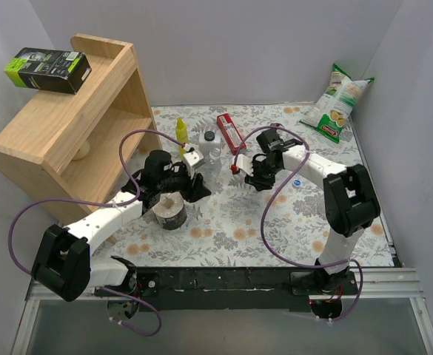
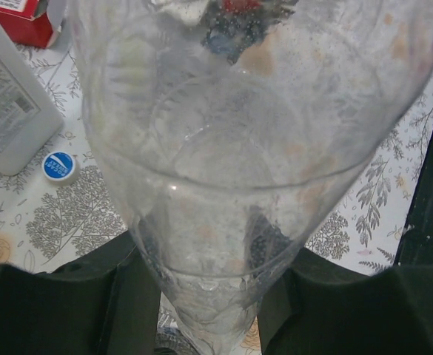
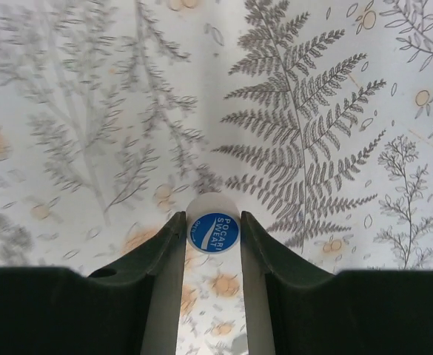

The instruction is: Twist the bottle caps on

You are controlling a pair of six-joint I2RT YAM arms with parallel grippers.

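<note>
My left gripper [image 2: 209, 296] is shut on a clear bottle [image 2: 231, 148], which fills the left wrist view between the two dark fingers. In the top view this gripper [image 1: 195, 185] is left of centre, with a clear bottle [image 1: 214, 161] just beyond it. My right gripper [image 3: 213, 237] is shut on a blue bottle cap [image 3: 213, 231], pinched between its fingertips above the floral cloth. In the top view it [image 1: 257, 177] is right of centre. A loose blue cap [image 2: 58, 166] lies on the cloth beside the white bottle. Another loose cap [image 1: 296, 182] lies near the right arm.
A white black-capped bottle [image 1: 207, 140], a slim yellow bottle [image 1: 180, 129] and a red box [image 1: 229, 133] stand behind the left gripper. A grey roll [image 1: 170, 212] sits by the left arm. A wooden shelf [image 1: 75, 126] is at left and a snack bag [image 1: 337, 103] at back right.
</note>
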